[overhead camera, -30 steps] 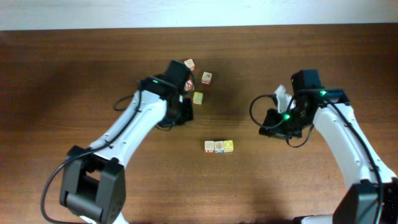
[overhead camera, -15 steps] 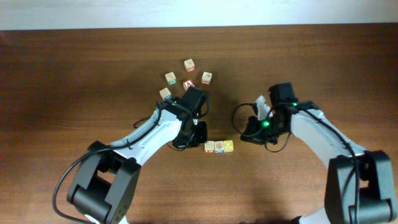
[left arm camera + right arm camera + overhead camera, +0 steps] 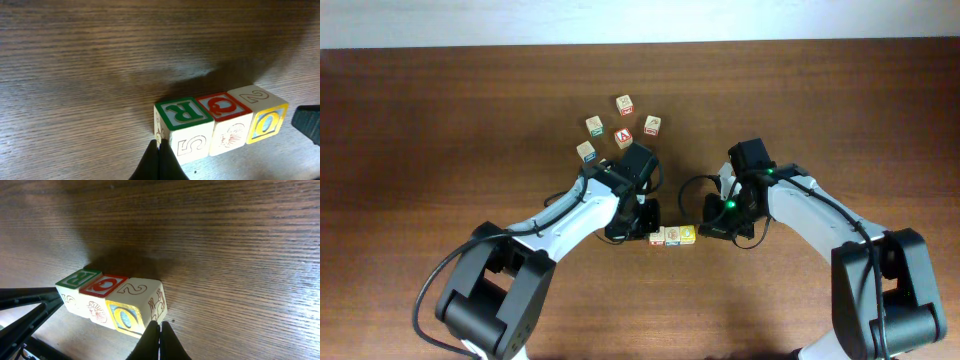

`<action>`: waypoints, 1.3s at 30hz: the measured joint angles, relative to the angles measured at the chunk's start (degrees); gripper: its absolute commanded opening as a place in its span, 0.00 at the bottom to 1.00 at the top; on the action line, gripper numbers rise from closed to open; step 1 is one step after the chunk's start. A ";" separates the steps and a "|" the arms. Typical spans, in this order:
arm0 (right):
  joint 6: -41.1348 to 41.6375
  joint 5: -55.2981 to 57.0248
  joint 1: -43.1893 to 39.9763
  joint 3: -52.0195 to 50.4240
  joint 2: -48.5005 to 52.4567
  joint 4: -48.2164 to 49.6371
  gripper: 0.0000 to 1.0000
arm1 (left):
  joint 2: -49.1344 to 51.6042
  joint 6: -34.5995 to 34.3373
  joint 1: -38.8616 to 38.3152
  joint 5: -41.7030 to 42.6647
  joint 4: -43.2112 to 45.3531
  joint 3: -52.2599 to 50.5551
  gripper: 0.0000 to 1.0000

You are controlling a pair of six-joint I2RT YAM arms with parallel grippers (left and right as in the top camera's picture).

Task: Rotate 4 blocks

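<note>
**Both claws shut, one at each end of the block row**

My left claw [image 3: 158, 151] is fully closed, with the two fingers pressed together into one thin point. It holds nothing. The tip stands at the left end of the row of three blocks [image 3: 672, 236] and appears to touch the side face of the green-bordered block [image 3: 182, 114], low at its corner. This block shows the letter R on top.

My right claw [image 3: 160, 328] is closed in the same way, with no gap between the fingers and nothing held. Its tip is at the other end of the row, against the lower corner of the yellow-faced block [image 3: 131, 311], which has a 2 on its top face.

Between these two blocks sits the red-bordered block [image 3: 222, 106] with a Q on top. The three blocks touch each other side by side and lie near the middle of the bench [image 3: 440, 120], between my two arms.

Five other blocks [image 3: 624, 137] lie loosely in a group farther back on the bench, well apart from the row and from both claws.
</note>
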 measured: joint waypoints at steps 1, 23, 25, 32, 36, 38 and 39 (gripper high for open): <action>0.17 0.00 0.00 0.00 0.00 -0.09 0.04 | 0.00 0.00 0.00 0.07 0.26 0.00 0.00; 1.05 0.83 0.92 0.00 0.00 -0.72 0.04 | 0.00 -0.44 1.51 0.24 0.22 0.00 0.00; 0.07 0.85 0.72 0.00 0.00 -0.72 0.04 | 0.26 -0.42 1.51 0.28 0.26 0.00 0.00; -2.43 0.81 0.66 0.00 0.00 -0.24 0.04 | 1.92 -0.39 1.51 0.87 0.70 0.00 0.00; -3.74 -0.15 0.66 -0.04 3.28 0.96 0.04 | 1.92 -0.35 1.51 1.60 0.92 0.00 0.00; -4.61 -0.83 0.66 -0.11 3.87 1.29 0.04 | 1.92 -0.35 1.51 1.75 0.92 0.00 0.00; -4.81 -1.20 0.66 -0.11 3.87 1.40 0.04 | 1.92 -0.33 1.51 1.77 0.94 0.00 0.00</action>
